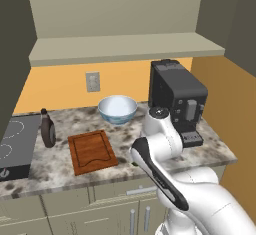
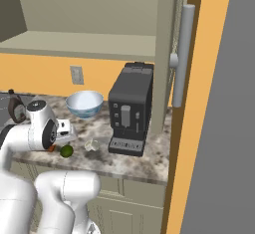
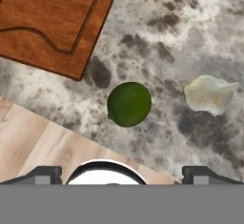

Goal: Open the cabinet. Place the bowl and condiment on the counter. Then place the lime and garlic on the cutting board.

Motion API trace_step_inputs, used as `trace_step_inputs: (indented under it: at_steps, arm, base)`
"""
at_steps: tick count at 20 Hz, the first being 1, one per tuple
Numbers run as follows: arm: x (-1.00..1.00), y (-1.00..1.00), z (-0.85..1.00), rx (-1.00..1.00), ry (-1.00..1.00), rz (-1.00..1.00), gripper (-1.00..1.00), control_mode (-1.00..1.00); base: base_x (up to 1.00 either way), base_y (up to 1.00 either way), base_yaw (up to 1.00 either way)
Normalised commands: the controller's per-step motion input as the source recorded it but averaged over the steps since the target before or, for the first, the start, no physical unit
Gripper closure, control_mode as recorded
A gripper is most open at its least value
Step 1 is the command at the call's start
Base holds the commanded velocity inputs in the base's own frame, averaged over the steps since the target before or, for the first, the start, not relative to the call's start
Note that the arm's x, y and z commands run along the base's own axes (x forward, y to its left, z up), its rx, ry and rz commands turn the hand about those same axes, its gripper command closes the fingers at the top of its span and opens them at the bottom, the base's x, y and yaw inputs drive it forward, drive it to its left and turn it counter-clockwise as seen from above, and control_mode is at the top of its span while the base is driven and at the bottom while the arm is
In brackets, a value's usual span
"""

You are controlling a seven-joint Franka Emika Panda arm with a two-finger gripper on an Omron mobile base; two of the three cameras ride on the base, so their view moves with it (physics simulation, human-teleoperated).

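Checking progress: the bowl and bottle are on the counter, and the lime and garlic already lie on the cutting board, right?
Not quite. The hand view shows the lime and garlic on the counter, beside the cutting board, not on it. The bowl and bottle are on the counter.

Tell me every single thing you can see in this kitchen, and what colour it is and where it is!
cabinet: one, grey-beige, on the wall, doors open
counter: one, speckled grey marble
bowl: one, white and blue, back of counter
condiment: one, dark bottle, left of the board
cutting board: one, reddish-brown, bare, on counter
lime: one, green, on counter near front edge
garlic: one, whitish, beside the lime
coffee machine: one, black, right end of counter
stovetop: one, black, far left
wall socket: one, grey, orange wall
gripper: one, dark tips, open above the lime
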Motion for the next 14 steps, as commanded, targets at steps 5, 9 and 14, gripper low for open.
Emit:
trace_step_inputs:
  at_steps: [5,9,14]
  arm:
    - [0.22,0.09,-0.18,-0.01,0.02,0.0,-1.0,-1.0]
    - [0.19,0.0,-0.15,0.0,0.01,0.0,-1.0,-1.0]
    - [0.09,0.02,-0.22,-0.01,0.01,0.0,-1.0,-1.0]
  base:
    - [0.0,0.0,0.0]
    - [0.0,0.0,0.0]
    - [0.0,0.0,0.0]
